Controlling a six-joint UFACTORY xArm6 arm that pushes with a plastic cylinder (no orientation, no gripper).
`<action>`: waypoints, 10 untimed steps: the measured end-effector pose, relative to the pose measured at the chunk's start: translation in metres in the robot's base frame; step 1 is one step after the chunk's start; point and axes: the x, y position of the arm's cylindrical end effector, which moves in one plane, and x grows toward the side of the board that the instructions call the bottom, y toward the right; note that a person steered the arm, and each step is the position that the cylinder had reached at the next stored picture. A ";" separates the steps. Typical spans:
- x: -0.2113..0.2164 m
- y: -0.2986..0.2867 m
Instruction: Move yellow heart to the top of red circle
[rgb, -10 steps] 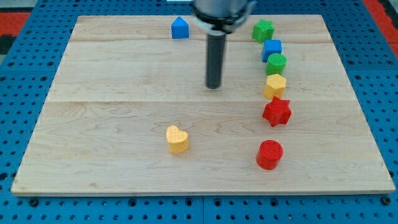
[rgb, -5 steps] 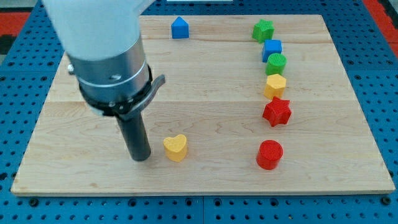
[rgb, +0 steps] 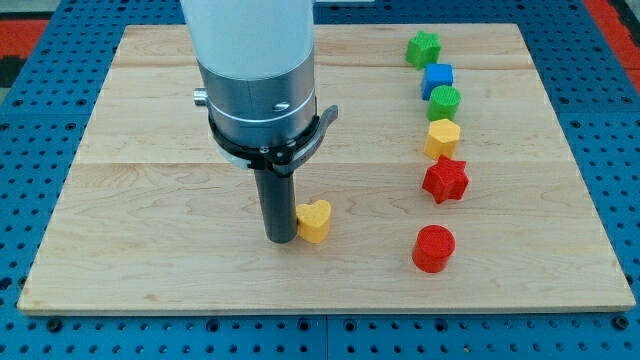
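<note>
The yellow heart (rgb: 314, 221) lies on the wooden board (rgb: 150, 230), below the board's middle. My tip (rgb: 279, 239) rests on the board right against the heart's left side. The red circle (rgb: 433, 248) sits to the heart's right, nearer the view's bottom, well apart from the heart.
A column of blocks stands at the view's right: green star (rgb: 423, 48), blue cube (rgb: 438, 78), green circle (rgb: 444, 101), yellow hexagon (rgb: 442, 138), red star (rgb: 445, 179) just above the red circle. The arm's wide body hides the board's upper middle.
My tip moved to the right and met the yellow heart, which shifted right toward the red circle and turned a little. The blue block at the top is now hidden by the arm.
</note>
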 end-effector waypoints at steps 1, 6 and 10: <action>-0.002 0.023; -0.018 0.019; -0.036 0.094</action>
